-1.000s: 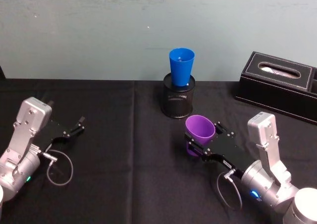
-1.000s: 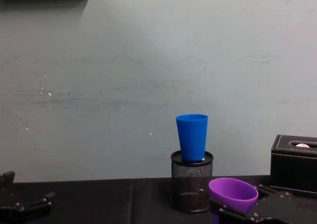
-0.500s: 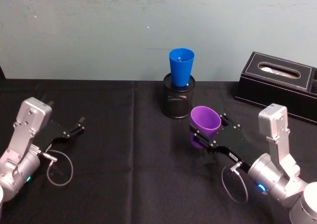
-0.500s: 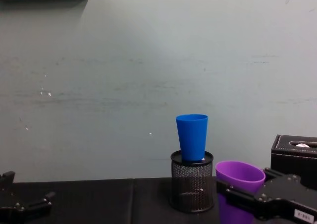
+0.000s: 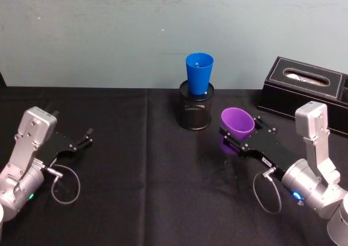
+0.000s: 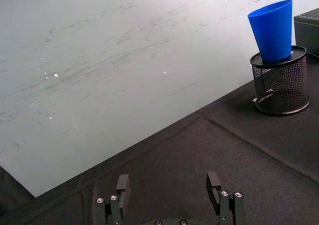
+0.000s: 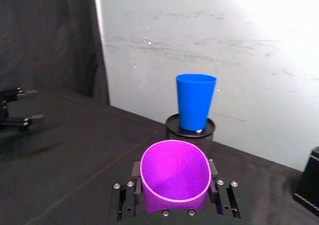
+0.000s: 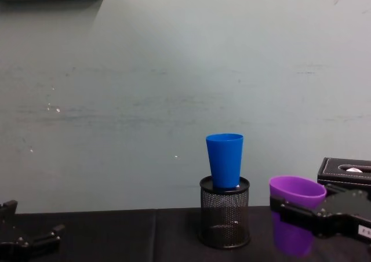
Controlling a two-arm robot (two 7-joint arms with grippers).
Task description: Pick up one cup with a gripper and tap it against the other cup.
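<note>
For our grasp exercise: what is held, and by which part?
The right gripper clamps the purple cup by its side walls, just below the rim. The left gripper, open, holds nothing.

My robot's two arms, silver and black

I see that each arm ends in a round silver-grey wrist with a boxy silver block on top. The left gripper [image 5: 87, 137] and right gripper [image 5: 237, 130] are flat black plates with thin black fingers [image 6: 122, 184]. Small shiny screws [image 7: 220, 182] sit near the tips. A thin grey cable [image 5: 79, 184] curls in a loop out of each wrist. The right wrist has a small blue light [image 5: 296, 196], and a little white label [image 5: 266, 161] is stuck on its black plate.
</note>
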